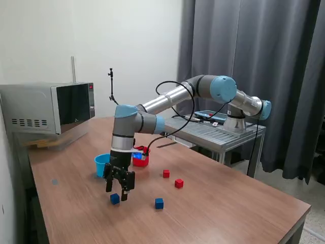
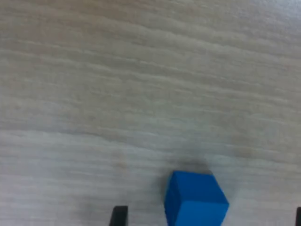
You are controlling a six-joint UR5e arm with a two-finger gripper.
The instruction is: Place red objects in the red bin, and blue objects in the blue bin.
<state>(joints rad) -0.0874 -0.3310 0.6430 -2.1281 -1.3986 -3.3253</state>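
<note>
Exterior view: we see the gripper (image 1: 119,190) pointing down at a slight tilt, fingers spread wide and empty, just above a blue cube (image 1: 115,199) on the table (image 1: 228,203), near the blue bin (image 1: 102,164). Wrist view: we see the same blue cube (image 2: 195,200) between the fingertips (image 2: 119,215), off-centre; we judge it light, rigid, smooth, best pinched across opposite flat faces.

wall (image 1: 127,35): plain white | curtain (image 1: 264,51): dark grey, full height, exterior view's right | table (image 1: 228,203): brown wood grain | microwave (image 1: 48,107): silver, on table's far corner, exterior view's left | metal stand (image 1: 218,133): grey, behind table | floor (image 1: 315,223): pale | light: even, indoor
</note>
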